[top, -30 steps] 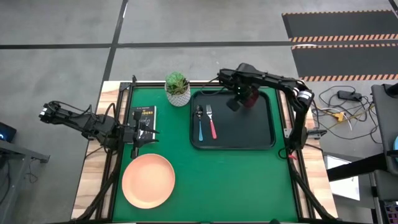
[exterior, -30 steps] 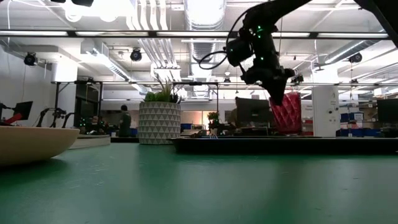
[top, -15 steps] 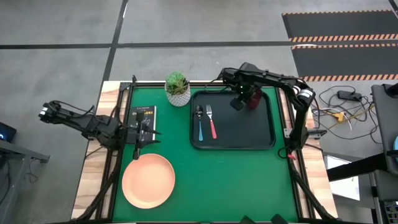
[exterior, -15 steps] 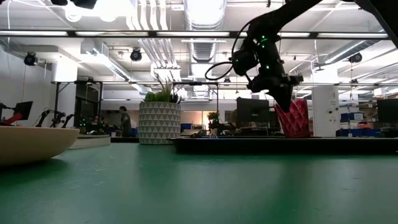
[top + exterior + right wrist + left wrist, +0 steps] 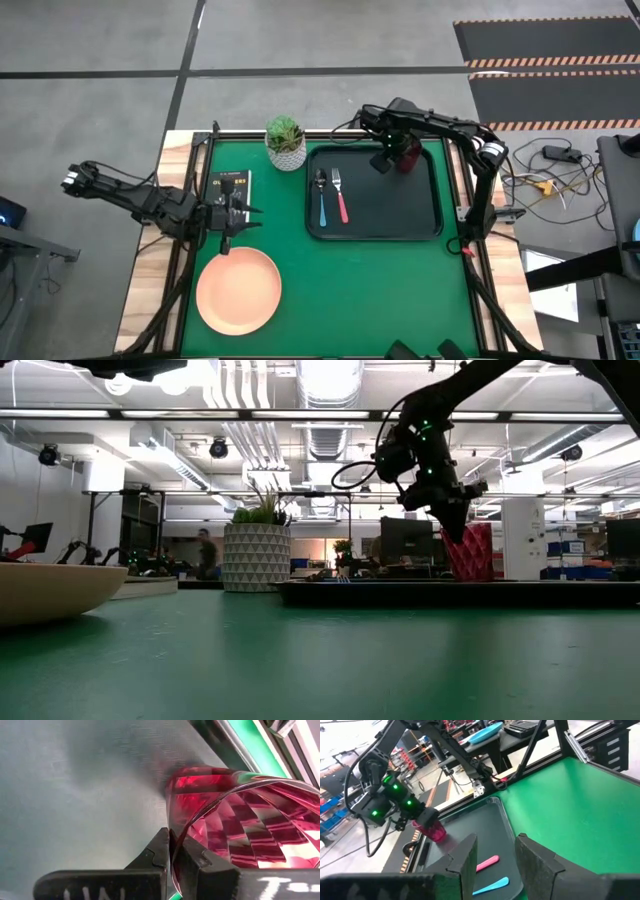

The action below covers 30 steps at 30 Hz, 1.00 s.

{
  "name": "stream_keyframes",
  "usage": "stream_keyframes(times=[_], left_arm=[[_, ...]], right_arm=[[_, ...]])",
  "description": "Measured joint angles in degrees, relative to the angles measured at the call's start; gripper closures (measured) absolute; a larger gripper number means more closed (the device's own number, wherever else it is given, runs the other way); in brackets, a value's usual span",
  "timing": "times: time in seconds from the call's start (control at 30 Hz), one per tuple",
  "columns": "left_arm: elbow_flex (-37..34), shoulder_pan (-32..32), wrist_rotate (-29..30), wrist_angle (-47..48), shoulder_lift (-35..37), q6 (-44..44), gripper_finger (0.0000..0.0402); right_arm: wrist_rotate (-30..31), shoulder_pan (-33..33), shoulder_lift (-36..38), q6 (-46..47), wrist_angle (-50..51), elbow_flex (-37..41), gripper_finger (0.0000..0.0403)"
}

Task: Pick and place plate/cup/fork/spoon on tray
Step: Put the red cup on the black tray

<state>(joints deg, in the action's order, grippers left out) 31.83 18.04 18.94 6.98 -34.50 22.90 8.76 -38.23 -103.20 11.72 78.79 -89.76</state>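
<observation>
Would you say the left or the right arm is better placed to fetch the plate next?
Left. The left gripper, open, hovers right beside the plate; the right gripper is across the table, shut on the cup at the tray.

The small dark red ribbed cup (image 5: 240, 820) looks like glossy translucent plastic, catching bright highlights. The large black rectangular tray (image 5: 400, 215) has a smooth, faintly sheened surface, and the green table mat (image 5: 360, 290) looks matt, edged by pale wood (image 5: 150, 290). The round salmon-orange plate (image 5: 238, 290) appears matt and smooth.
</observation>
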Motion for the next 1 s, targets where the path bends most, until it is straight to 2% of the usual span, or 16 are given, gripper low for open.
stream_keyframes(times=[0.23,0.73,1.0], left_arm=[[0.0,0.0,0.0,0.0,0.4,0.0,0.0288],[0.0,0.0,0.0,0.0,0.1,0.0,0.0288],[0.0,0.0,0.0,0.0,0.0,0.0,0.0288]], right_arm=[[0.2,-0.5,0.0,1.8,-0.3,0.6,0.0391],[0.2,-0.4,0.3,4.2,-1.1,1.3,0.0299],[-2.0,0.1,2.3,7.9,-0.9,-2.1,0.0289]])
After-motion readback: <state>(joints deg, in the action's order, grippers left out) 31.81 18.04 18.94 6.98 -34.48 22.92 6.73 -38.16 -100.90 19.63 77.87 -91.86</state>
